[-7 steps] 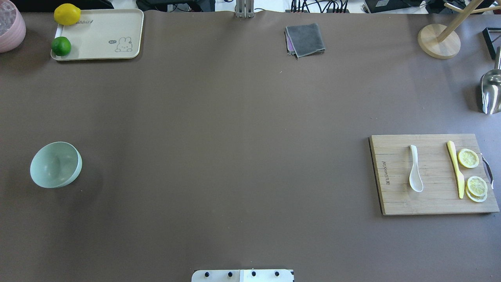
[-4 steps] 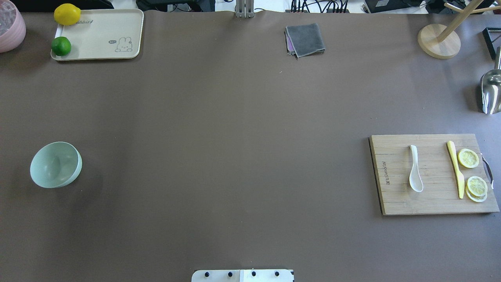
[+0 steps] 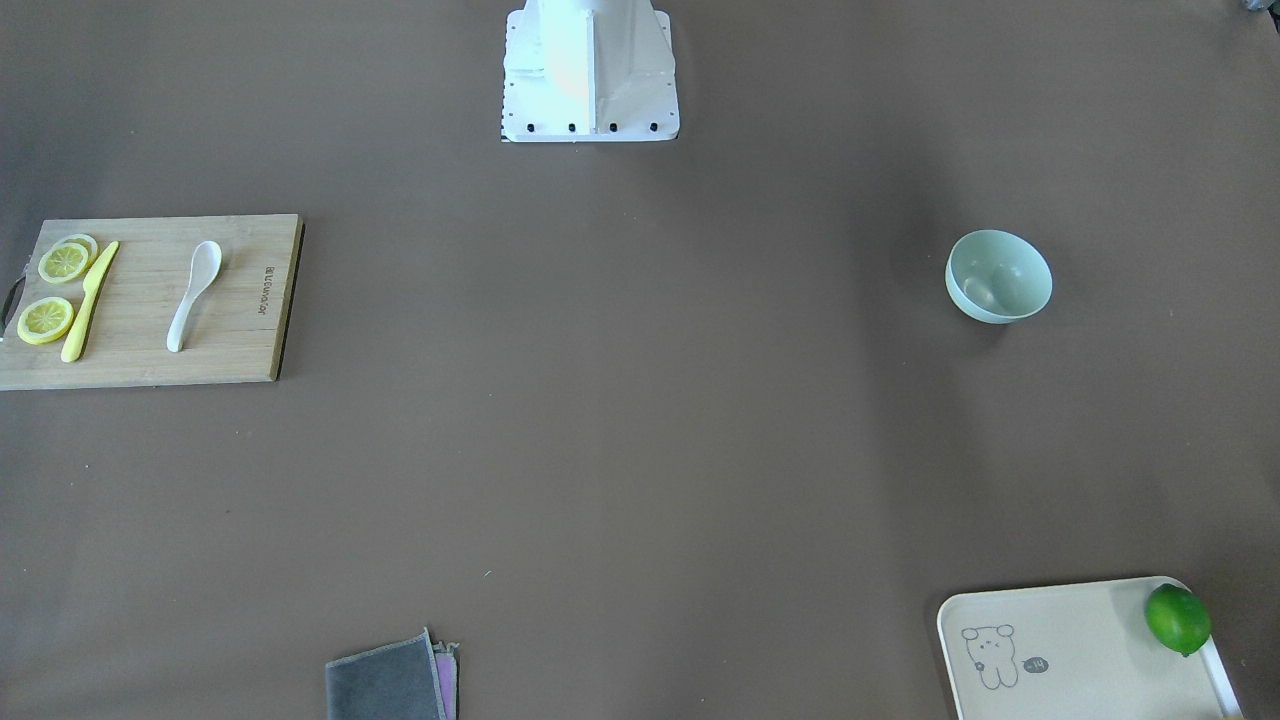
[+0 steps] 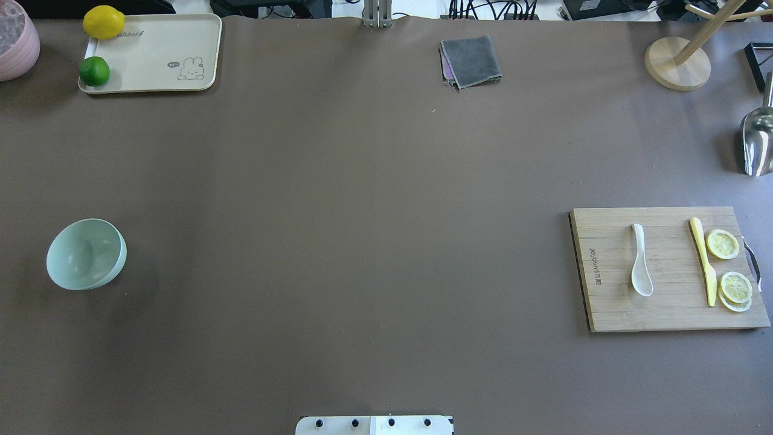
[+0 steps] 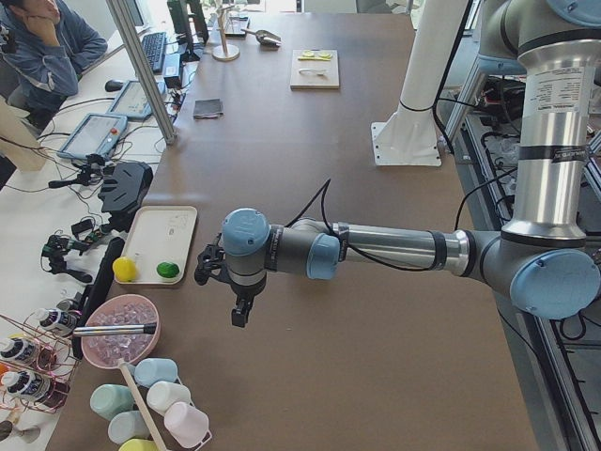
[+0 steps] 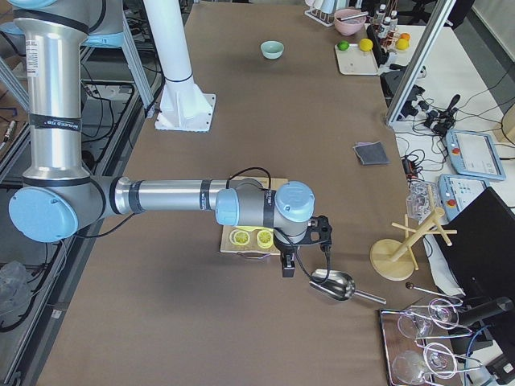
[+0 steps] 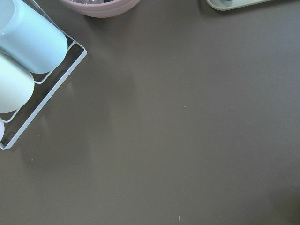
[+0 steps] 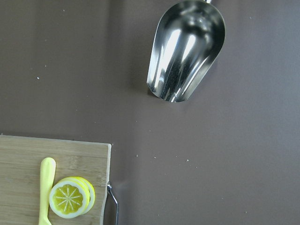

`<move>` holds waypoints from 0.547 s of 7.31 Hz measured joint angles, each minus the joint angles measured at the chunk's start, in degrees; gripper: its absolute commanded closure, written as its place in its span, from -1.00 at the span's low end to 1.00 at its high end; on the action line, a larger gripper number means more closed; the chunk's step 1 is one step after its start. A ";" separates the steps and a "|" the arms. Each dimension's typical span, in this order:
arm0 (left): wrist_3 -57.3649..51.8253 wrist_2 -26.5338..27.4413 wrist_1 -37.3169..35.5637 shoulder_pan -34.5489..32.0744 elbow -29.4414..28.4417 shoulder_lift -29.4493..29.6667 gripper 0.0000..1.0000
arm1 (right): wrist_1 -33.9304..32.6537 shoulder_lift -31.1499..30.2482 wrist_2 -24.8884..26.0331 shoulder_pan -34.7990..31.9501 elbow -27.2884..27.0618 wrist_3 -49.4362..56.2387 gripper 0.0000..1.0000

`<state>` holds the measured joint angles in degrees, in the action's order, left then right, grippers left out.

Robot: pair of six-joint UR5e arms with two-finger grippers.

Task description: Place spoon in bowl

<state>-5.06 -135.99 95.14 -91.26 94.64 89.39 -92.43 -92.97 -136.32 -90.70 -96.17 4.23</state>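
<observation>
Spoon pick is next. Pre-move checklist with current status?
1. Spoon lies alone on the cutting board, nothing touching it: ok.
2. Yellow knife lies apart from the spoon: ok.
3. Bowl is open side up with nothing in it: ok.
4. Right gripper over the spoon: not ok. Its wrist camera shows the metal scoop and the board's corner, no spoon.
5. Right gripper open: cannot tell.
6. Left gripper away from the bowl: ok; it is absent from the overhead view.
</observation>
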 measured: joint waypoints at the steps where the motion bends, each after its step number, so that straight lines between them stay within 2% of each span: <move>1: 0.04 -0.06 0.18 0.01 0.27 0.01 -0.95 | 0.00 -0.18 -0.18 0.00 -0.01 -0.04 -1.00; 4: 3.04 -1.48 0.76 1.32 2.26 0.70 -0.96 | -0.01 -0.32 -2.38 0.16 -0.05 -0.12 -1.00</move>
<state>-2.02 -137.47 95.90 -89.94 96.89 90.10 -92.44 -93.29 -138.70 -90.54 -96.21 4.12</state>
